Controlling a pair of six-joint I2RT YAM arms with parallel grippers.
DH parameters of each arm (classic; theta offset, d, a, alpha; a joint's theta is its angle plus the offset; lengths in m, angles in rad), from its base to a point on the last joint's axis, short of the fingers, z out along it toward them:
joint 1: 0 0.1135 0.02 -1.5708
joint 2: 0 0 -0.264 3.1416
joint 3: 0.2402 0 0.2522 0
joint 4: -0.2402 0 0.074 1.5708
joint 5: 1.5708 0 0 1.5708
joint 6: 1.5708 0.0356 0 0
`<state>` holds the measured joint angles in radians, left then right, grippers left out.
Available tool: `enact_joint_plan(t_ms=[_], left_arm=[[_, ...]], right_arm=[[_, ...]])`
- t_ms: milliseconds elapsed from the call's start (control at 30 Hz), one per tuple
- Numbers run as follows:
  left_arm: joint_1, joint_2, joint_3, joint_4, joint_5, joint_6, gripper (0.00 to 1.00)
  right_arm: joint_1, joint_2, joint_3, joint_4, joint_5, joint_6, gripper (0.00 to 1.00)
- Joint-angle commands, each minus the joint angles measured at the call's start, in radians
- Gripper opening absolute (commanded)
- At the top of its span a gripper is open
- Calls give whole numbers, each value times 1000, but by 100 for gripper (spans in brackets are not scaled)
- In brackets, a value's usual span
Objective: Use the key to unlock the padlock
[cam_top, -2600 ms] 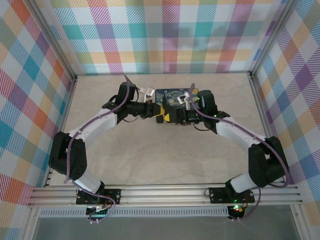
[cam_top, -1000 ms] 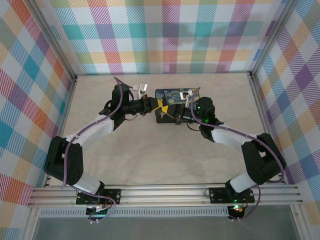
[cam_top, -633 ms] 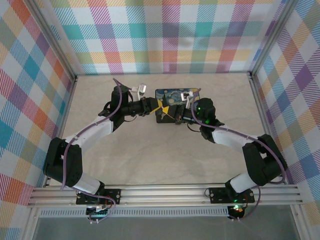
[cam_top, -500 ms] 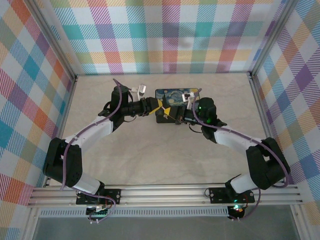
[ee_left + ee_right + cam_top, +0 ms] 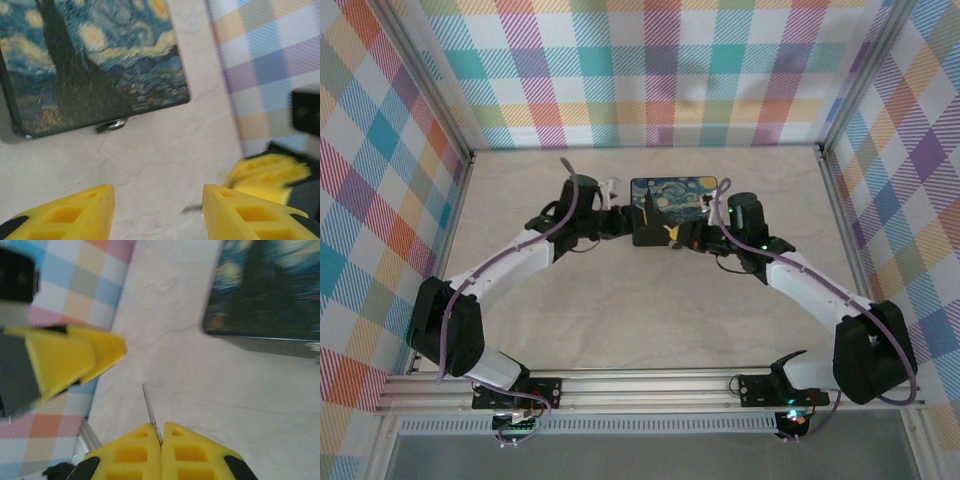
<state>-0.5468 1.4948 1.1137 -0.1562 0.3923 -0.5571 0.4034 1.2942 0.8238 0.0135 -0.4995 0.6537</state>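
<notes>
- Toward the back of the table, a flat rectangular box printed with a blue-and-yellow starry night painting (image 5: 672, 196) lies flat, with both arms reaching in to its near edge.
- Left gripper (image 5: 157, 210): its yellow fingers stand apart with nothing between them, over bare table just near of the box.
- Right gripper (image 5: 161, 432): its yellow fingers are pressed together on a thin silver metal key (image 5: 150, 407), whose blade sticks out ahead of the fingertips and points at the left gripper.
- The two grippers face each other close together. The key's tip is near the left gripper's fingers, and I cannot tell whether they touch.
- A small dark-and-silver metal piece (image 5: 112, 125) sticks out from the box's edge. Whether it is the lock cannot be told.
- The box itself is the only thing lying close to the fingers.
- Underneath is a pale beige marbled tabletop (image 5: 640, 320).
- Pastel plaid fabric walls (image 5: 650, 70) close in the back and both sides.
- A silver aluminium rail (image 5: 640, 385) carrying the arm bases runs along the near edge.
- Open tabletop lies between the box and the rail, and to the left and right of the box.
</notes>
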Motion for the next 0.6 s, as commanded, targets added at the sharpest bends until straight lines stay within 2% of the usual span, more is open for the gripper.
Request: enact_joint_plan(t_ms=[0,133,267,367,567], left_arm=[[-130,2,-16,-85,-318,64,53],[-268,131,5,-33,-513,-11,53],[-357,283,78,1,-689,-76,55],[-373,395,133,39,-729,-112,59],[-377,558,266,55,-810,-139,59]], right_arm=[[-86,-63,-32,-215,69,-112,0],[-171,-83,-45,-308,75,-142,0],[-206,-116,-49,-344,85,-144,0],[-231,-133,-51,-357,79,-143,1],[-261,-157,-69,-341,41,-146,1]])
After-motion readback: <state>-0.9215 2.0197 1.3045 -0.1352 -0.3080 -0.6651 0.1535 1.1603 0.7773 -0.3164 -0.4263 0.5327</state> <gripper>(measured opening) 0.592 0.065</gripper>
